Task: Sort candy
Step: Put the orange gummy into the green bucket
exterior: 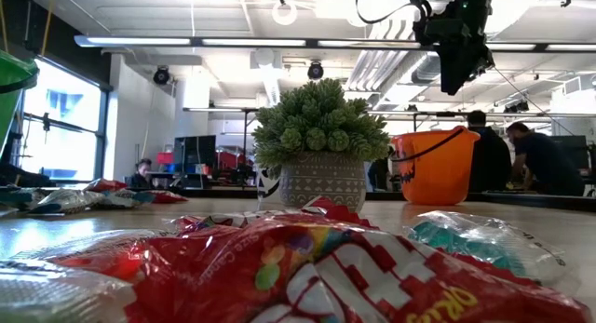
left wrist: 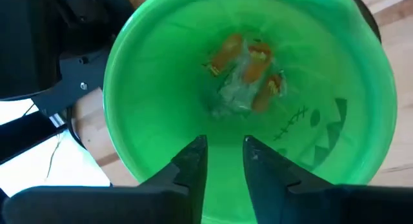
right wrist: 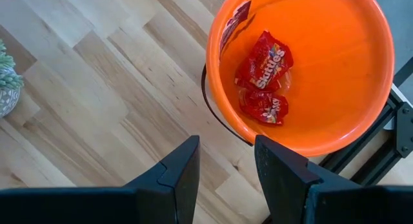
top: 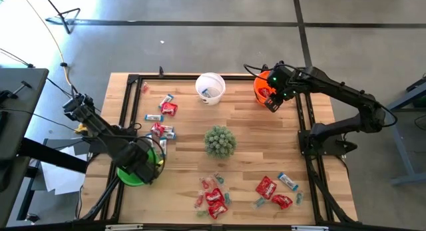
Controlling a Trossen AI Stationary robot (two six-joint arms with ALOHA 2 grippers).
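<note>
Three buckets stand on your wooden table (top: 253, 134), all placed here relative to the green spiky plant (top: 219, 142) at its middle. Item one, green bucket (top: 136, 172): well to the plant's left, near the table's front-left corner; small orange-wrapped sweets (left wrist: 248, 69) lie at its bottom. Your left hand (left wrist: 224, 161) hangs directly over this bucket, fingers slightly parted and holding nothing. Item two, orange bucket (right wrist: 310, 69): beyond the plant to its right, at the table's far right edge; three red packets (right wrist: 264, 75) lie inside. Your right hand (right wrist: 226, 169) hovers above the bucket's near rim and the bare wood beside it, fingers spread and empty. Item three, white bucket (top: 210, 88): straight behind the plant, contents hard to make out. Loose candy, lot one (top: 161, 118): red packets and blue-and-white wrappers scattered left of the plant, between it and the table's left rail. Loose candy, lot two (top: 214, 196): a red cluster in front of the plant. Loose candy, lot three (top: 273, 190): red and blue pieces in front of the plant, off to its right.
</note>
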